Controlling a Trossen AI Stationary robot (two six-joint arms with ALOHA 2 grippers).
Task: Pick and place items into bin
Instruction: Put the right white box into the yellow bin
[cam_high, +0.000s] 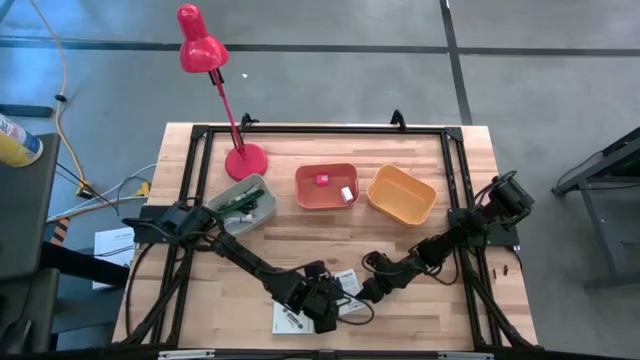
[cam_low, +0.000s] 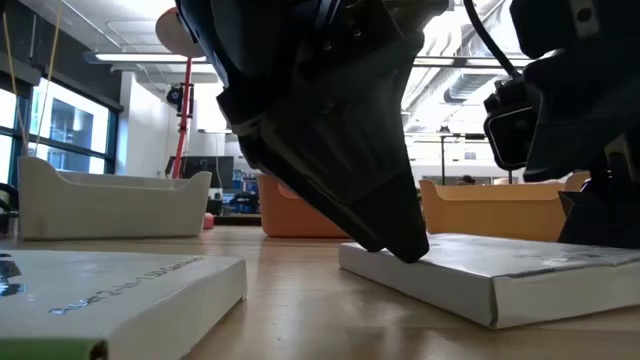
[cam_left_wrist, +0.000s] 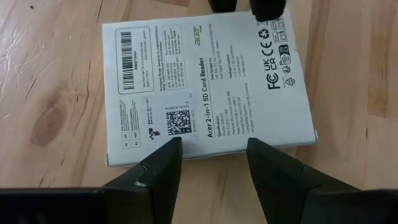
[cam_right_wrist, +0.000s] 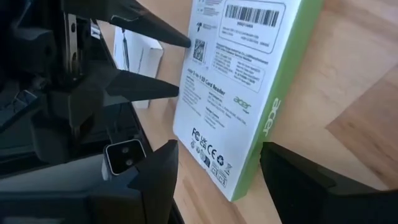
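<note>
Grippers both open over Acer card reader box (cam_left_wrist: 208, 87): left gripper (cam_left_wrist: 211, 149) and right gripper (cam_right_wrist: 217, 155) at opposite ends, neither gripping.

Both grippers (cam_high: 322, 300) (cam_high: 372, 290) at white box (cam_high: 347, 282) — table's (cam_high: 330, 230) near edge

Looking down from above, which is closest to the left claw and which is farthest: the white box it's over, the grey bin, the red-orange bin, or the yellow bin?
From the left claw, in the high view:
1. White box, right at the claw, near the table's front edge.
2. Grey bin, back left.
3. Red-orange bin, back centre; too close to call with the grey bin.
4. Yellow bin, back right.
</note>
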